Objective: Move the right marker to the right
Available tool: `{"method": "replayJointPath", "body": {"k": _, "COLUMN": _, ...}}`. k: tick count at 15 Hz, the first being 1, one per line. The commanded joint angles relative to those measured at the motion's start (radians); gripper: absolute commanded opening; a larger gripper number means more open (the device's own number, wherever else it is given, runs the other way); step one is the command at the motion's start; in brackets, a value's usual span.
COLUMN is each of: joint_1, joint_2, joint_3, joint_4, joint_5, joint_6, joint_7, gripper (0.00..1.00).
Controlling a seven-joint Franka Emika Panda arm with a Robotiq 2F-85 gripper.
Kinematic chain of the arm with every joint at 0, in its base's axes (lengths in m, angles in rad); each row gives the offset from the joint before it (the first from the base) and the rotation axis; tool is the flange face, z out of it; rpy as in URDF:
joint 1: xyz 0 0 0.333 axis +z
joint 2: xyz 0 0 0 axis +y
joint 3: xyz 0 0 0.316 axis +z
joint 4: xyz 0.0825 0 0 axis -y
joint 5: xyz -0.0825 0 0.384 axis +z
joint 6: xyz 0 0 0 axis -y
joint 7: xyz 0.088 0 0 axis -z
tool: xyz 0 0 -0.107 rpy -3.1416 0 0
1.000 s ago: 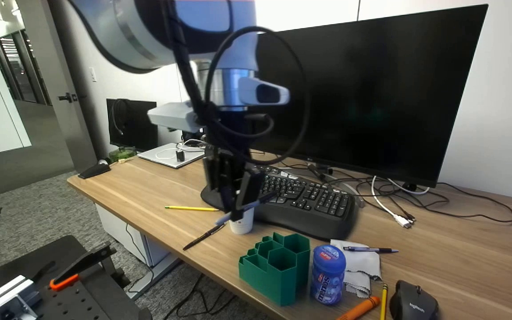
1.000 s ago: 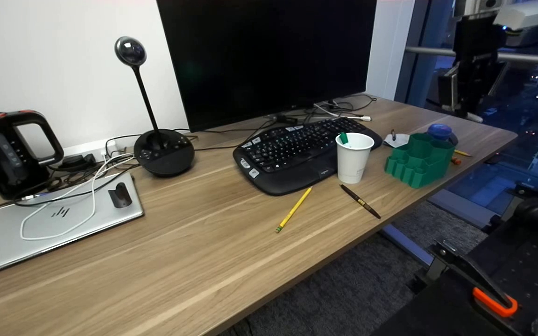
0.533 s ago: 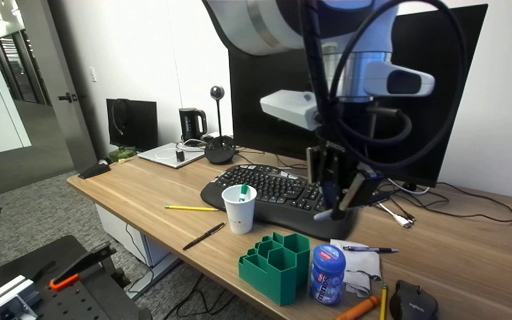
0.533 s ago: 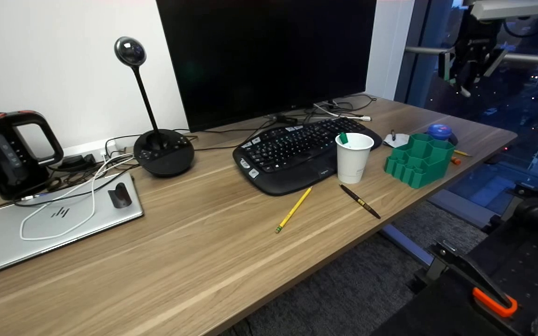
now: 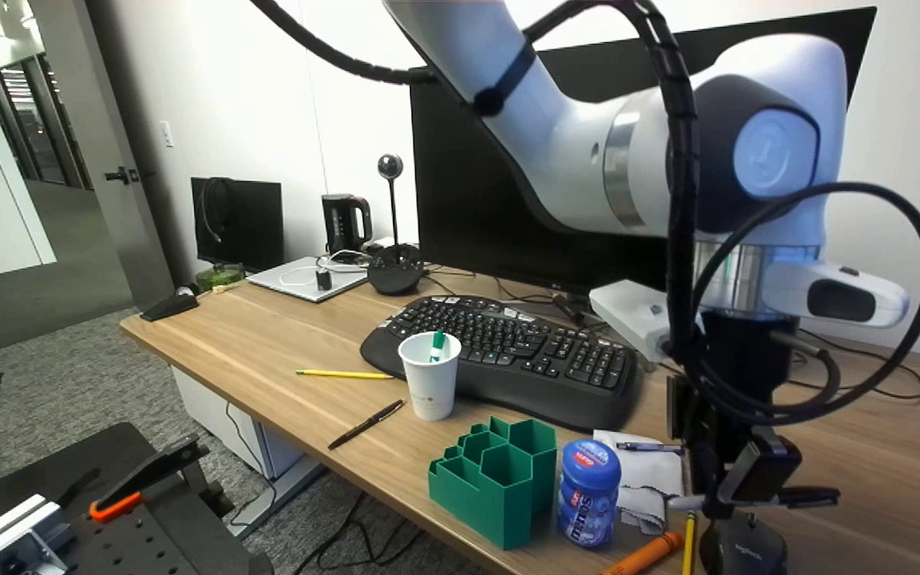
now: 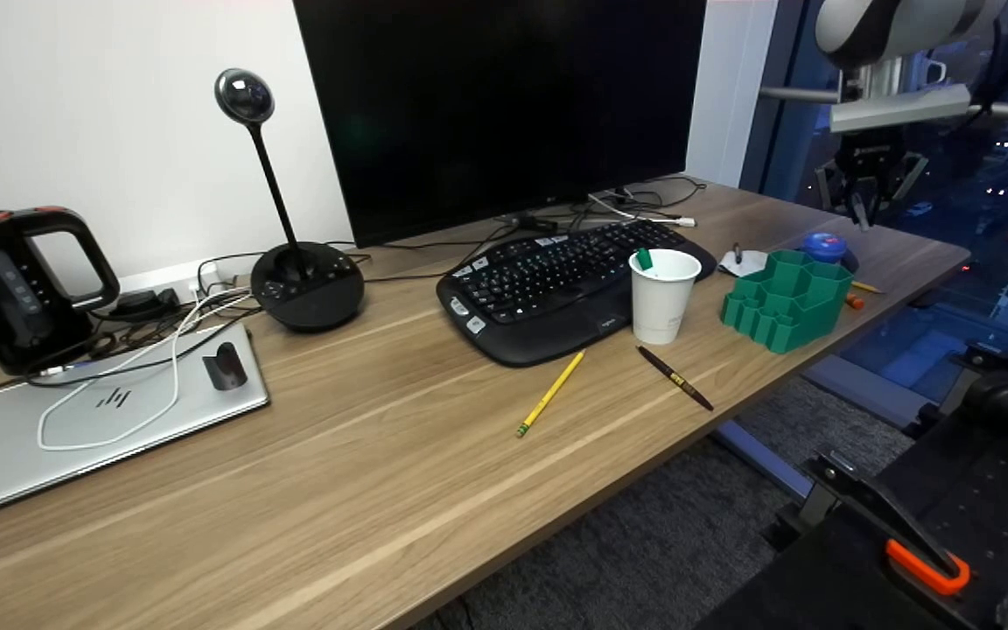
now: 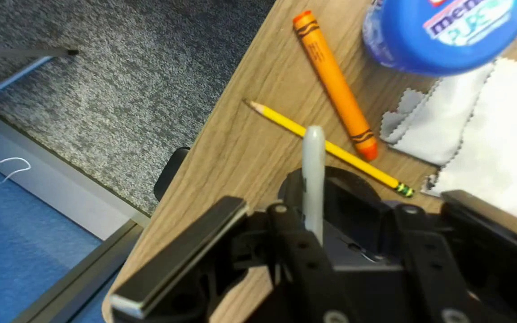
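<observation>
Gripper [image 5: 720, 503] was clamped on gray marker [image 7: 313, 179], holding it over the mouse [image 5: 751, 551], at three o'clock from the gum bottle [image 5: 590, 497] in an exterior view; paper cup [image 5: 432, 393] with green marker [image 5: 438, 345] inside sat at ten o'clock.

1. You face a white wall [image 5: 252, 112], a grey door [image 5: 93, 104] at its left in an exterior view.
2. Your bench [image 6: 338, 472] has a wood-grain top, with a white cabinet [image 5: 211, 409] underneath and speckled grey carpet [image 5: 69, 367] around.
3. In an exterior view you get a window [image 6: 976, 236] — dark blue, dotted with lights — crossed by a rail [image 6: 801, 95].
</observation>
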Motion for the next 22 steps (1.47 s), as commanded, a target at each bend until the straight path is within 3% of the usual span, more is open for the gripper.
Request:
{"method": "replayJointPath", "body": {"k": 1, "joint_1": -0.037, "joint_2": 0.182, "joint_3": -0.017, "joint_4": 0.24, "joint_5": 0.029, "joint_6": -0.123, "joint_7": 0.062, "gripper": 0.05}}
{"method": "replayJointPath", "body": {"k": 9, "joint_1": -0.161, "joint_2": 0.407, "joint_3": 0.001, "joint_4": 0.638, "joint_5": 0.032, "joint_6": -0.432, "joint_7": 0.108, "gripper": 0.05}}
{"method": "replayJointPath", "body": {"k": 13, "joint_1": -0.178, "joint_2": 0.54, "joint_3": -0.001, "joint_4": 0.8, "joint_5": 0.015, "joint_6": -0.475, "joint_7": 0.142, "gripper": 0.05}}
{"method": "replayJointPath", "body": {"k": 18, "joint_1": -0.169, "joint_2": 0.599, "joint_3": 0.011, "joint_4": 0.881, "joint_5": 0.002, "joint_6": -0.497, "joint_7": 0.156, "gripper": 0.05}}
{"method": "replayJointPath", "body": {"k": 19, "joint_1": -0.171, "joint_2": 0.602, "joint_3": 0.011, "joint_4": 0.897, "joint_5": 0.0, "joint_6": -0.512, "joint_7": 0.152, "gripper": 0.34}}
{"method": "replayJointPath", "body": {"k": 20, "joint_1": -0.174, "joint_2": 0.604, "joint_3": 0.015, "joint_4": 0.909, "joint_5": 0.001, "joint_6": -0.525, "joint_7": 0.146, "gripper": 0.46}}
{"method": "replayJointPath", "body": {"k": 22, "joint_1": -0.177, "joint_2": 0.599, "joint_3": 0.024, "joint_4": 0.937, "joint_5": 0.002, "joint_6": -0.554, "joint_7": 0.127, "gripper": 0.58}}
